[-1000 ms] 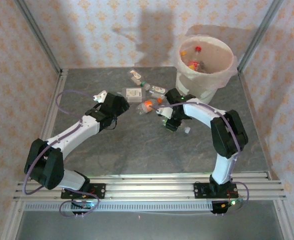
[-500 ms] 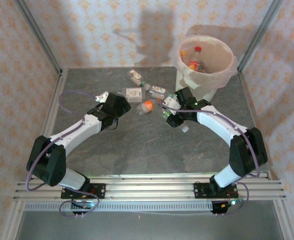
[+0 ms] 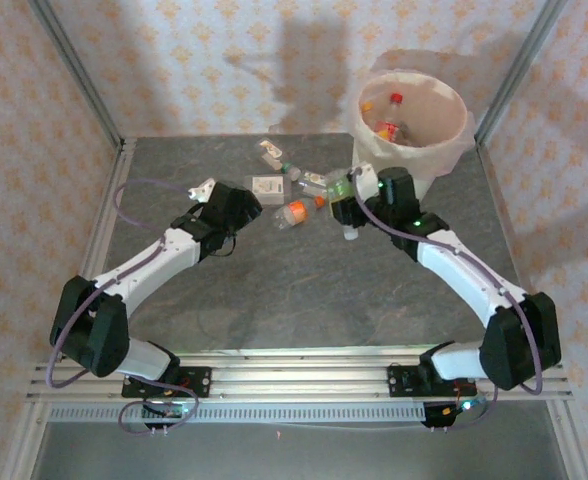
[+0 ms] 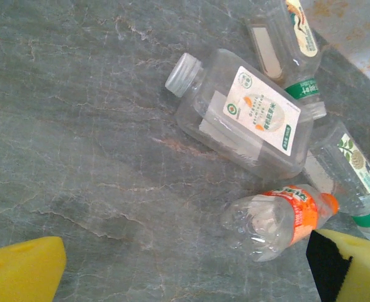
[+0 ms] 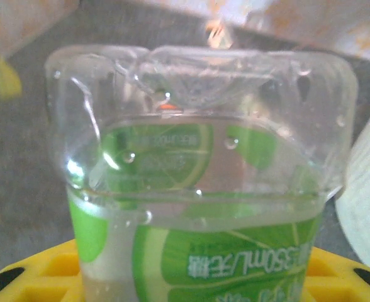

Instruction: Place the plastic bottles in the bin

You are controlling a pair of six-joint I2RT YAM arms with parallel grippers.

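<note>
Nearest us, the grey marbled table [image 3: 274,300] lies bare in front of both arms. At mid-table the left gripper [image 3: 251,203] hovers with its jaws spread wide and nothing between them. In its wrist view we see its yellow pads [image 4: 21,270] at the two lower corners, with only stone surface between.

Level with it on the right, the right gripper [image 3: 352,200] is clenched on the green-labelled bottle [image 5: 197,189]. This bottle is clear plastic with a squarish, dented base that faces toward the wrist camera. It has a lime-green label with white print, and droplets cling inside its wall. From above, its whitish cap end points toward the near side, and it hangs just beside the bin's near-left wall.

Just beyond the left gripper lie the loose bottles. The orange bottle [image 4: 279,217] is crumpled and clear, with an orange label and cap, and lies on its side. Next to it is the flat bottle [image 4: 241,116], broad and rectangular, with a white and orange label and a pale ribbed cap. Farther still are two slimmer green-banded bottles [image 4: 352,173], one on each side of the flat bottle's far end.

In the far right corner stands the bin [image 3: 429,160], a tall white bucket with a pale pinkish bag folded over its rim. Inside it we make out a red-capped bottle [image 3: 396,98] and others too small to tell apart.
</note>
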